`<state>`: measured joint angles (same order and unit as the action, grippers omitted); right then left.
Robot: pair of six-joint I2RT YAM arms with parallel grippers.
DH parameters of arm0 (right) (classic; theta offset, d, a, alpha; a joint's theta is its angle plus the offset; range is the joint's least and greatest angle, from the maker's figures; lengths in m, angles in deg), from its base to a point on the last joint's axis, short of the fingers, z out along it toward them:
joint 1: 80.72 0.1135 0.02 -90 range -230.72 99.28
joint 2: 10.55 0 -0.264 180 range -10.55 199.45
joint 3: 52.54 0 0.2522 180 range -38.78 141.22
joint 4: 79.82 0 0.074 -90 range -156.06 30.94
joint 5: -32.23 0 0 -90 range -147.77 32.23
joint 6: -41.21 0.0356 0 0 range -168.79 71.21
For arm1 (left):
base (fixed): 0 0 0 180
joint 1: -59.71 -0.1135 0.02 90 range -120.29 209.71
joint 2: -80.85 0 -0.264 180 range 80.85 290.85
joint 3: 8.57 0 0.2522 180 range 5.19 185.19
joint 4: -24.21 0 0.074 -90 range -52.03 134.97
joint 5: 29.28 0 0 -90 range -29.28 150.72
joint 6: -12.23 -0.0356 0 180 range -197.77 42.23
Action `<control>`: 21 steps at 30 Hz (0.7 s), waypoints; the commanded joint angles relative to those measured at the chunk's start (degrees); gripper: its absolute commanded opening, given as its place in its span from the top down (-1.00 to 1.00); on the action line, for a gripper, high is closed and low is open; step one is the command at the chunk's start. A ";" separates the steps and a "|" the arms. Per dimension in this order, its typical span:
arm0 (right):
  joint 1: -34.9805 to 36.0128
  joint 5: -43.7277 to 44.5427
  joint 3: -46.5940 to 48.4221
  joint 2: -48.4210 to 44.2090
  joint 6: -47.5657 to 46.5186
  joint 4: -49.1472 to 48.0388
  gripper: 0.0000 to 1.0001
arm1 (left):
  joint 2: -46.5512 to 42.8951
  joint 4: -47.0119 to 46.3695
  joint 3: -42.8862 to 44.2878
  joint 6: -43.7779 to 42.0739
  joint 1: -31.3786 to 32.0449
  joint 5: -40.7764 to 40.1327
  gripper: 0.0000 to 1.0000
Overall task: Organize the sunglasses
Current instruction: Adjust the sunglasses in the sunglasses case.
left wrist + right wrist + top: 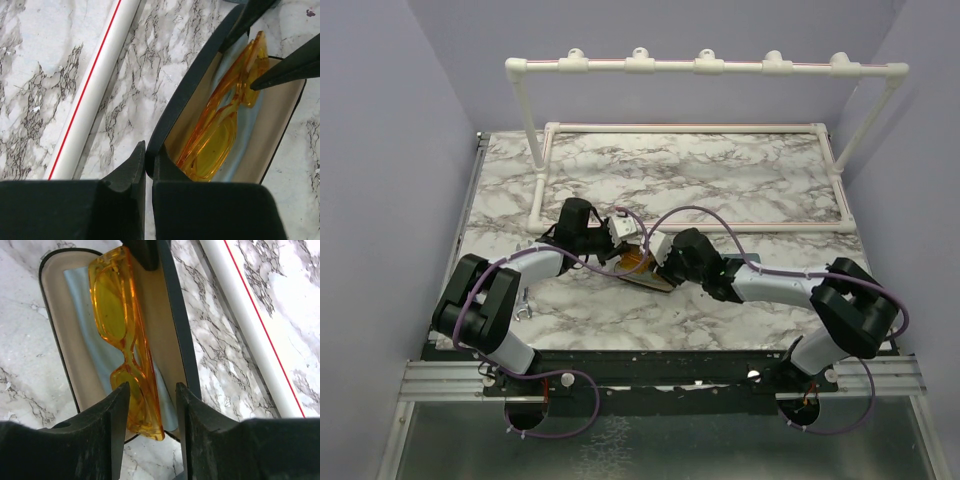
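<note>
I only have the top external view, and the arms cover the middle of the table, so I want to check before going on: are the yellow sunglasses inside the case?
Observer: Yes. The left wrist view shows the yellow-orange sunglasses lying inside the open black case.
Operator: Is the right end effector clamped on them?
Observer: No. In the right wrist view the right end effector straddles one end of the frame, and there is a visible gap between the frame and one finger.
</note>
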<state>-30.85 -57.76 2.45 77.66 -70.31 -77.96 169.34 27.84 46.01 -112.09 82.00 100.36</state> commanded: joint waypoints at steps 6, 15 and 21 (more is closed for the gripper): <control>-2.24 -6.69 0.93 -2.54 3.27 2.05 -0.17 | 0.02 1.86 0.86 -2.41 1.12 2.12 1.00; -1.25 -3.29 -9.78 -10.28 5.19 -12.43 -0.30 | 0.88 1.98 2.49 2.60 1.14 1.05 1.00; 1.29 4.92 -11.93 -8.53 5.79 -20.00 -0.37 | 0.71 2.07 2.38 7.03 1.14 -0.72 1.00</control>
<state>-31.12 -59.66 -9.07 67.78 -65.68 -90.03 169.69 29.13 47.08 -109.36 82.72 100.27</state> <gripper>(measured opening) 0.679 0.033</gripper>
